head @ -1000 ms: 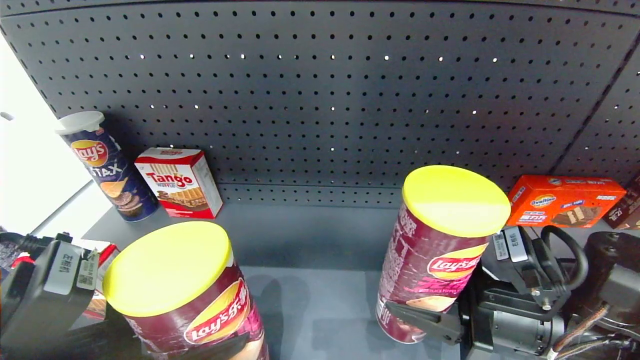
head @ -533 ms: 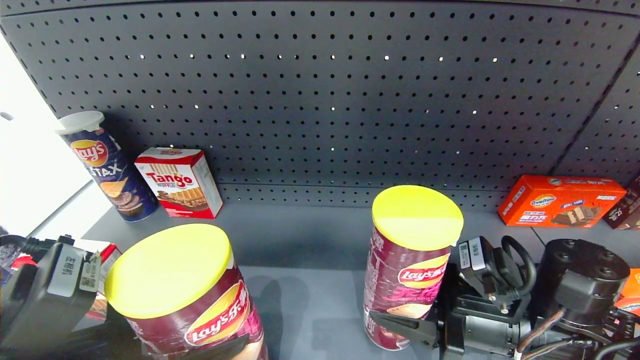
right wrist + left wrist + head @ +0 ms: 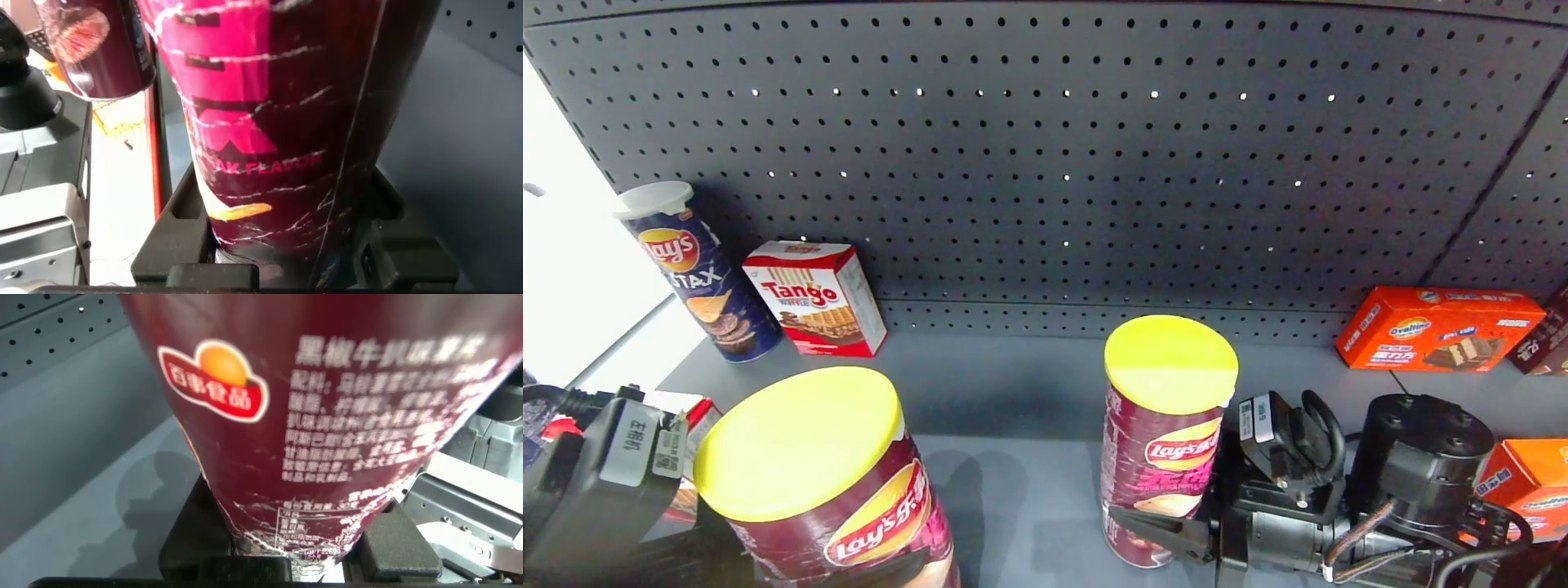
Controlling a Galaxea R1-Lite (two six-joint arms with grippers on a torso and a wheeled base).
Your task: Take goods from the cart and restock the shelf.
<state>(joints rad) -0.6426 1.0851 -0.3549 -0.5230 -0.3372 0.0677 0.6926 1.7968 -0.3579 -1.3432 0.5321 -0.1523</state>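
Two maroon chip cans with yellow lids are in view. One can (image 3: 825, 482) hangs low at the left in front of the shelf, with my left gripper (image 3: 849, 572) shut on its lower body; the left wrist view shows that can (image 3: 327, 416) between the gripper's (image 3: 298, 555) fingers. The other can (image 3: 1164, 441) stands upright over the grey shelf board (image 3: 1013, 392), right of centre, held low on its body by my right gripper (image 3: 1152, 531). Whether its base touches the board is hidden. In the right wrist view this can (image 3: 278, 122) is clamped by the gripper (image 3: 278, 253).
A blue chip can (image 3: 698, 273) and a red-and-white wafer box (image 3: 817, 298) stand at the back left. An orange box (image 3: 1441, 327) lies at the back right, another orange box (image 3: 1527, 482) nearer on the right. A pegboard wall (image 3: 1045, 163) backs the shelf.
My right gripper has carried its can leftward and lower over the shelf board. The left gripper and its can have stayed put.
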